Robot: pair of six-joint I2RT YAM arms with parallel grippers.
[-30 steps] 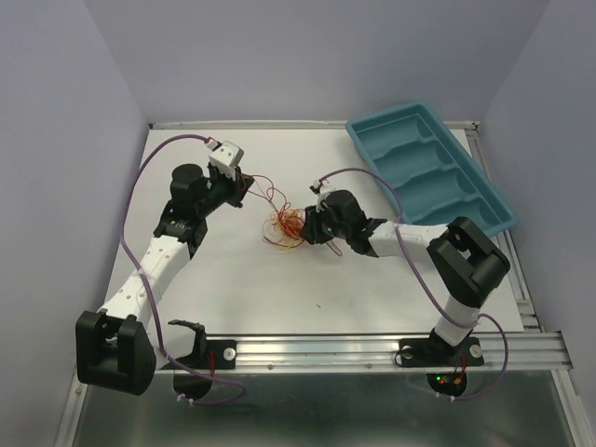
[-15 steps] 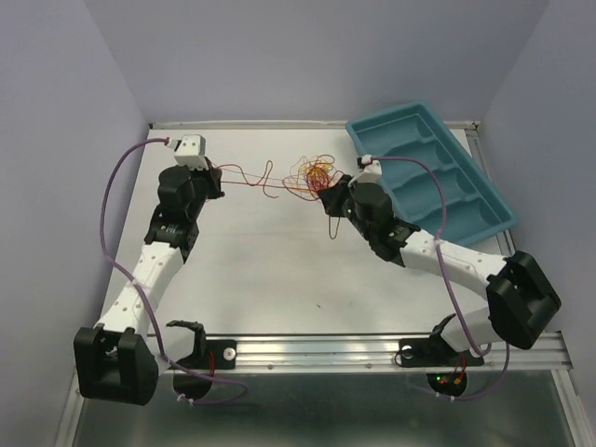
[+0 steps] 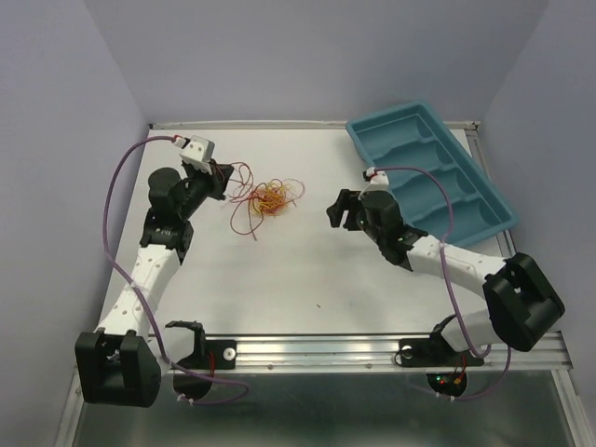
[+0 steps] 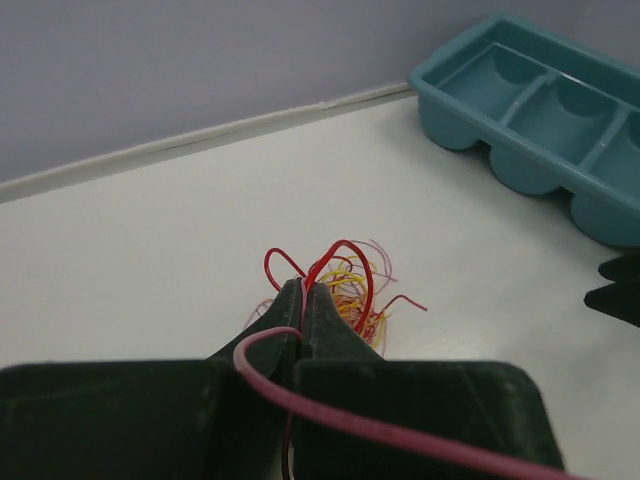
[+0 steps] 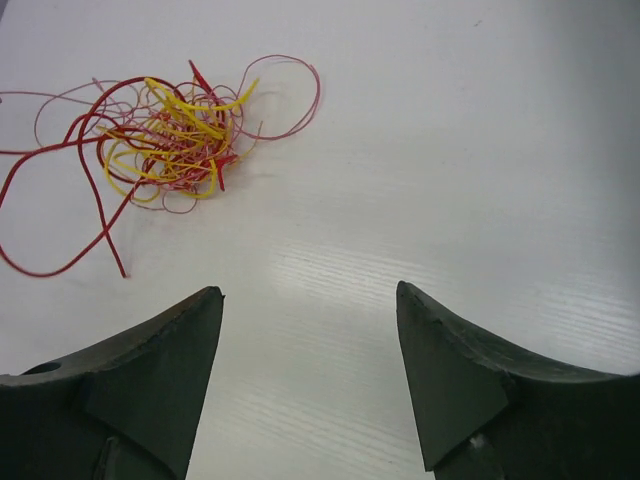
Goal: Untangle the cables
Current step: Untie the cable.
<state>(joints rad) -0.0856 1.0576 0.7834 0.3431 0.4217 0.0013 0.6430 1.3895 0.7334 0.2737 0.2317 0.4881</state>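
Observation:
The cables [image 3: 268,196] are a small tangle of thin red, orange and yellow strands lying on the white table, left of centre. Red loops trail from the tangle toward my left gripper [image 3: 223,179]. In the left wrist view that gripper [image 4: 304,290] is shut on a red strand, with the cables [image 4: 352,285] just beyond its tips. My right gripper [image 3: 341,210] stands open to the right of the tangle, apart from it. In the right wrist view the cables [image 5: 172,135] lie ahead and to the left of the right gripper [image 5: 310,295], which holds nothing.
A teal tray [image 3: 484,191] with several compartments lies at the back right, just behind the right arm; its rim [image 4: 455,95] also shows in the left wrist view. The table's back edge meets the grey wall [image 3: 279,124] close behind the tangle.
The right gripper has opened and let go of the tangle, then drawn back to the right. The tangle has sprung back toward the left gripper, which still pinches its red strand.

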